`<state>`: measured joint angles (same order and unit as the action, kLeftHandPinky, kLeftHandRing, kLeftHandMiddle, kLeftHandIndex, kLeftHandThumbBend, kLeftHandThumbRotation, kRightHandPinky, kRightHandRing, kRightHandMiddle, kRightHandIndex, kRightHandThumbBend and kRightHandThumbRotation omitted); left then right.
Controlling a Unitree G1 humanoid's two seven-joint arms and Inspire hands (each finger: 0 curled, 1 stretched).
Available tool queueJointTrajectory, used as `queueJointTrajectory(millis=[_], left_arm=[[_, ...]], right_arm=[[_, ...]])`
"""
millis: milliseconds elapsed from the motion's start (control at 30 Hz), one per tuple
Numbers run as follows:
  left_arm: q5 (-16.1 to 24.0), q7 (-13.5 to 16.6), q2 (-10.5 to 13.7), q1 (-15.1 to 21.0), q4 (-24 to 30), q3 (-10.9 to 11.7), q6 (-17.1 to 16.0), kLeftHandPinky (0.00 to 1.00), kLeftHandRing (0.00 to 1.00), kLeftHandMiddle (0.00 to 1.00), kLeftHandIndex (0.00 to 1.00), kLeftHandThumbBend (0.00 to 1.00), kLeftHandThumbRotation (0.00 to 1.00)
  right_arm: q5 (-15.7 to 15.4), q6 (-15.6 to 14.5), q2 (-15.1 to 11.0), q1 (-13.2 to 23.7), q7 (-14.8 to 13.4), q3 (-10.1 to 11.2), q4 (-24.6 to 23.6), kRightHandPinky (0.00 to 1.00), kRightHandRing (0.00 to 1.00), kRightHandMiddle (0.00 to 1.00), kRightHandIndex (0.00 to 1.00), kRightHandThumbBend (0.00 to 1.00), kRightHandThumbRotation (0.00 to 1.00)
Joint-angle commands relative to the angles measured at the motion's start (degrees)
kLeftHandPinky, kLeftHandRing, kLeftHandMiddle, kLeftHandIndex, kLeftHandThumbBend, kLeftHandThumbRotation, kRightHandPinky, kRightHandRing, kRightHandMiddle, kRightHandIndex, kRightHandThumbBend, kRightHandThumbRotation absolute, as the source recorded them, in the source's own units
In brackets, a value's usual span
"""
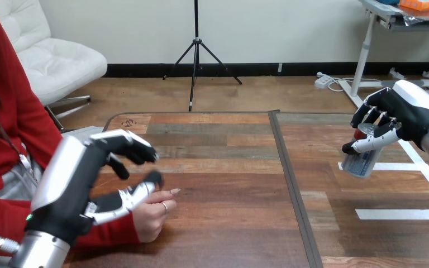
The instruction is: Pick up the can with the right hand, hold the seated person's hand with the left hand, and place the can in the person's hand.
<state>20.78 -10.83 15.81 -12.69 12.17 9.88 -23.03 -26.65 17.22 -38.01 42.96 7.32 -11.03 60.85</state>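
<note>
Gripping the can [363,162] at three o'clock, the right robot hand [402,114] hides part of it. At eight o'clock the left robot hand [81,178], loosely spread, partly covers the person's hand [153,218] on the table [229,223]; contact unclear.

Robotics lab, wooden table [229,223] marked out with white tape lines [402,214]

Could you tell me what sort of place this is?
Probably a robot test station: wooden table with white tape marks, the person's hand resting on it, the right hand holding a can.
</note>
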Motion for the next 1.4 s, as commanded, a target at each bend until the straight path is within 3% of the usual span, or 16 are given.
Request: queueJointTrajectory(millis=[0,233,333,933,1367], left_arm=[[7.76,-0.44,3.63,2.00,5.54,-1.70,3.11,0.47,0.61,0.64,0.59,0.81,0.01],[14.36,-3.15,5.62,1.81,8.08,-3.88,7.60,0.56,0.67,0.72,0.68,0.96,0.11],[16.17,-4.01,6.43,2.19,8.22,-4.98,8.71,0.59,0.69,0.74,0.70,0.98,0.13],[22.05,-6.92,10.17,4.92,6.51,-9.47,11.87,0.66,0.76,0.79,0.74,1.00,0.15],[25.11,-6.70,12.25,6.75,4.46,-11.50,13.43,0.66,0.75,0.78,0.74,1.00,0.15]], right_arm=[[1.50,1.73,-1.55,5.85,0.22,1.36,-3.25,0.36,0.40,0.46,0.49,0.73,0.00],[1.20,2.58,-1.30,5.73,-0.04,1.17,-3.28,0.35,0.39,0.45,0.48,0.72,0.00],[0.86,2.43,-1.14,5.82,-0.34,0.95,-3.29,0.35,0.39,0.45,0.48,0.73,0.00],[0.64,3.20,-0.95,5.82,-0.18,0.74,-3.30,0.36,0.40,0.45,0.49,0.72,0.00],[0.53,3.07,-0.90,6.01,-0.33,0.74,-3.01,0.36,0.39,0.45,0.49,0.72,0.00]])
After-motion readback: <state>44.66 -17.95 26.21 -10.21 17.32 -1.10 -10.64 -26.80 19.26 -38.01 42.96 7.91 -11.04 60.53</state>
